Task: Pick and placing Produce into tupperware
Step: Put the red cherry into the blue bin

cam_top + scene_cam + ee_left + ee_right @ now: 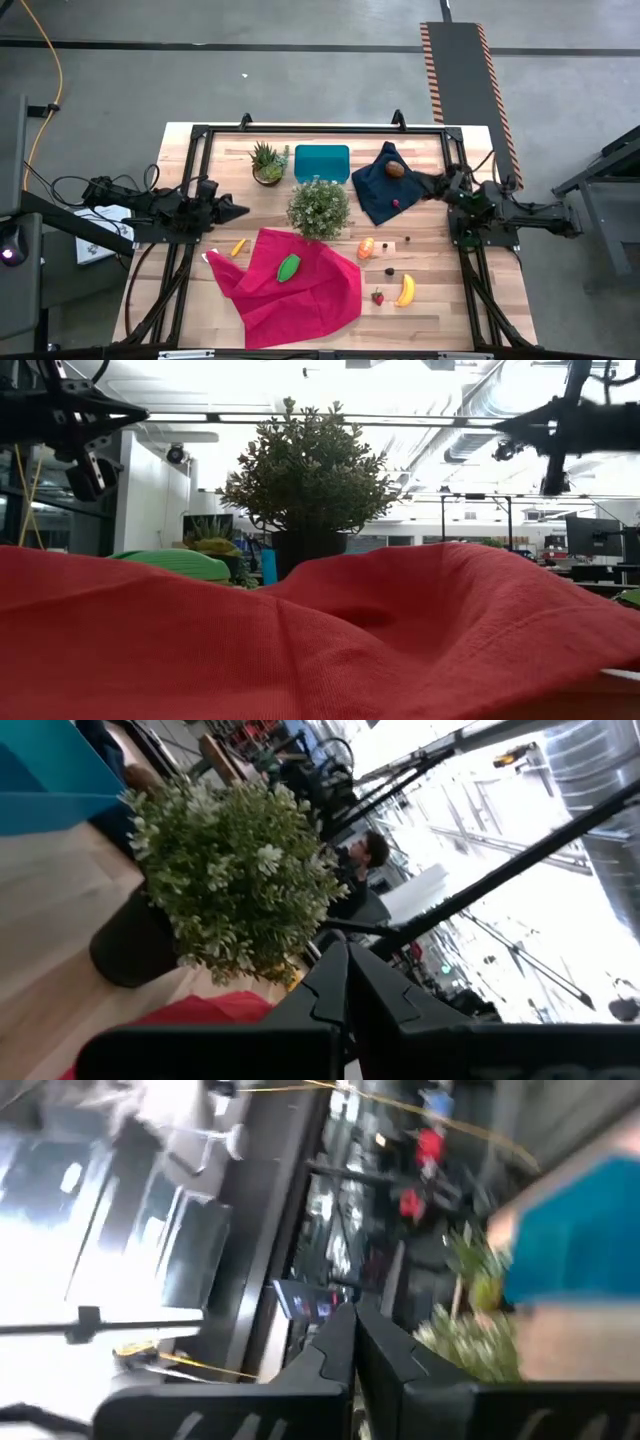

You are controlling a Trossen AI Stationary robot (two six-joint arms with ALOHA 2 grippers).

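Lying well apart from both closed jaws: banana, tupperware.

From above we look straight down on the whole table, while our low camera sits at table height so close behind the red cloth that the cloth fills the lower half. It faces level toward the bushy plant, which we also see in the high view and, very near, in the left wrist view. Both wrist cameras look tilted past their own closed fingers into the room, and both catch the teal tub.
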